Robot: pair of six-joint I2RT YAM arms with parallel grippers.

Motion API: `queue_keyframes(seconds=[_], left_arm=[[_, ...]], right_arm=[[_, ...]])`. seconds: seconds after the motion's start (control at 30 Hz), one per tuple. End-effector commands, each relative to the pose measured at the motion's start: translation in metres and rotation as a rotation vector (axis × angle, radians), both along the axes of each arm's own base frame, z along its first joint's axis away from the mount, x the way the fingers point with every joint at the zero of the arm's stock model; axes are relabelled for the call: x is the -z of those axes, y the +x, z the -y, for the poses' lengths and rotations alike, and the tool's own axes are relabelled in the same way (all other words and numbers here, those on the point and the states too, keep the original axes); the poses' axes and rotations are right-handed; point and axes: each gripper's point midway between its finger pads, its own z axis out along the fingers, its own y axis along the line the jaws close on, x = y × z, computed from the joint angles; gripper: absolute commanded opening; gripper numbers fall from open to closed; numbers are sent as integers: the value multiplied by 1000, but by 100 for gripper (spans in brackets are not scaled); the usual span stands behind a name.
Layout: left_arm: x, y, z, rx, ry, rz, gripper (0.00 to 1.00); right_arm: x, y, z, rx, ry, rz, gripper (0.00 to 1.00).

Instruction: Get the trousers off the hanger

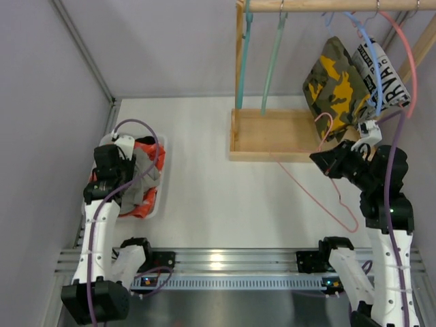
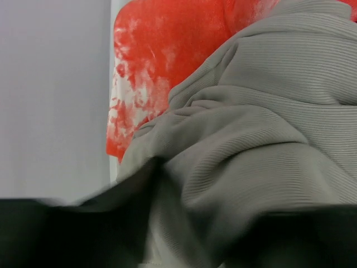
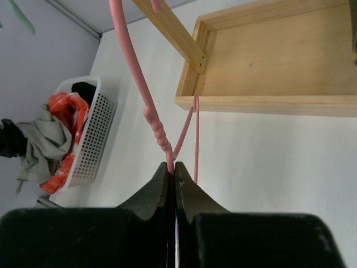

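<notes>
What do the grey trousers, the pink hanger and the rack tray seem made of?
Grey trousers: matte ribbed knit cloth; fine ridges, soft folds. Pink hanger: probably smooth plastic, maybe coated wire; slight sheen. Rack tray: pale bare-looking wood; grain visible.

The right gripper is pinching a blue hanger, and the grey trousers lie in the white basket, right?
No: the right gripper is pinching the pink hanger, as the right wrist view shows. The grey trousers do lie in the white basket.
</notes>
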Motion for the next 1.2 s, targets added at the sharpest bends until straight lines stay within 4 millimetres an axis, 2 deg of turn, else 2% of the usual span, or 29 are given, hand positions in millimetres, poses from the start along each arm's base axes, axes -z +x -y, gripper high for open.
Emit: queue_keyframes(seconds=[0.0,0.07,0.1,0.13,0.17,0.2,0.27,0.3,0.37,0.4,0.57,0.67,0.7,0.73,0.8,0.9,0.97,1.03,1.07,1.17], left_arm=[[0,5,12,-3,-102,-12,62],[-9,10,21,32,-143,-29,74],[-24,8,27,51,-168,-26,89],[-32,8,32,73,-187,-28,96],[-41,9,38,97,-208,-18,98],[-65,10,43,126,-221,24,98],[-71,2,46,134,-231,-22,98],[-87,1,47,146,-224,-2,98],[-84,-13,50,158,-232,-76,98],[-91,-16,53,195,-227,-81,98],[-73,-44,53,217,-203,-212,98],[-86,-57,74,313,-253,-136,98],[-101,-59,83,354,-269,-75,98],[-116,-63,101,434,-316,-8,98],[-137,-64,114,471,-366,69,98],[-154,-56,129,531,-438,92,98],[-154,-47,138,567,-493,65,98],[-159,-41,141,567,-524,61,98],[-158,-34,142,565,-543,50,98],[-175,-25,145,563,-574,91,98]], right_arm=[[-49,-13,-7,-46,3,130,0],[-56,-18,-10,-70,4,134,0],[-65,-21,-11,-79,-2,149,0],[-68,-23,-12,-82,-1,154,0],[-71,-26,-13,-90,-2,153,0],[-79,-28,-13,-94,-5,168,0],[-83,-30,-13,-94,-6,167,0],[-87,-29,-13,-95,-10,173,0],[-89,-31,-14,-97,-8,176,0],[-90,-30,-14,-98,-6,175,0],[-89,-27,-15,-106,-6,164,0],[-99,-27,-17,-122,-1,197,0],[-108,-27,-19,-129,7,218,0],[-120,-27,-20,-138,8,256,0],[-139,-24,-21,-144,17,280,0],[-156,-11,-16,-107,15,271,0],[-162,-2,-11,-77,9,271,0],[-167,14,-1,-21,-17,265,0],[-168,23,11,48,-40,256,0],[-177,47,33,155,-121,223,0]])
